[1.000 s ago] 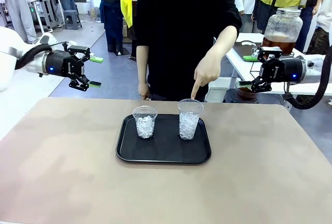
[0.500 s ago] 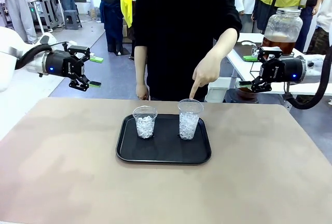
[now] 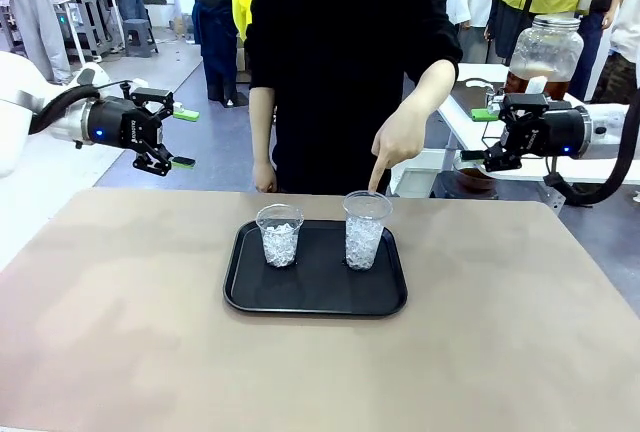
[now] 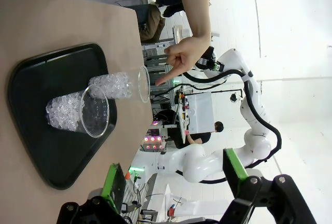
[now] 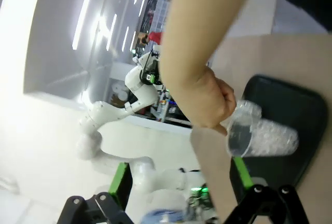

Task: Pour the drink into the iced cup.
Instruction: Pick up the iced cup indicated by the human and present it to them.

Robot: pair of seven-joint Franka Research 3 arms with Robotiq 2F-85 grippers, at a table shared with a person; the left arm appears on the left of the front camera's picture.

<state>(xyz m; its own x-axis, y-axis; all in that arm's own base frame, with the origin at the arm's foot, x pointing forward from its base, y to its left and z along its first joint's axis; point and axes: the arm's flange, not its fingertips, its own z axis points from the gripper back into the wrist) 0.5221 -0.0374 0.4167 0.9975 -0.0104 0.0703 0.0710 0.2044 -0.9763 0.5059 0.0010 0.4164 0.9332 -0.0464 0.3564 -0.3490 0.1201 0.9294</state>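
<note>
Two clear plastic cups of white ice stand on a black tray [image 3: 310, 292]: a shorter left cup [image 3: 279, 235] and a taller right cup [image 3: 365, 230]. The person's hand [image 3: 388, 142] points a finger down at the right cup's rim. The drink [image 3: 524, 80], amber-brown, sits low in a big glass jar on a side table at the back right. My left gripper [image 3: 180, 138] hangs open above the table's far left edge. Just in front of the jar, my right gripper [image 3: 480, 135] is open and holds nothing. The left wrist view shows both cups [image 4: 78, 112] [image 4: 122, 85].
The pointing arm reaches over the tray's far right side, and in the right wrist view the hand [image 5: 207, 99] touches the pointed-at cup [image 5: 259, 133]. White side tables stand behind the right arm. Bare tan tabletop [image 3: 120, 332] surrounds the tray.
My right gripper has turned slightly. The person has shifted a little to the left; the pointing finger stays over the right cup. The left arm has not moved.
</note>
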